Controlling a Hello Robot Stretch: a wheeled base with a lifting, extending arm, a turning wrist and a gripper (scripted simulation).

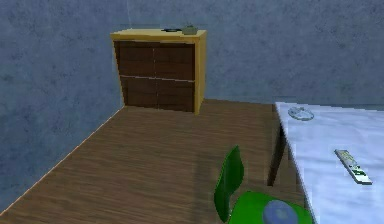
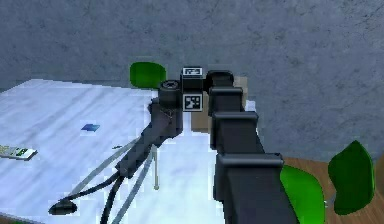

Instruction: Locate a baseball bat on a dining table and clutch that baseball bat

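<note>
Dark arm reaching out over a white tabletop (image 2: 60,110), blue-grey walls behind.
The pincer (image 2: 85,211) hangs low over the tabletop's near part; I cannot tell whether it is clenched, released or grasping anything. A thin grey rod (image 2: 157,173) shows just beside the pincer's body, and I cannot tell whether it is the baseball bat. A small blue thing (image 2: 90,127) lies farther out, with a flat grey remote control (image 1: 352,165) near one edge. A green chair (image 1: 232,185) stands beside the tabletop.
</note>
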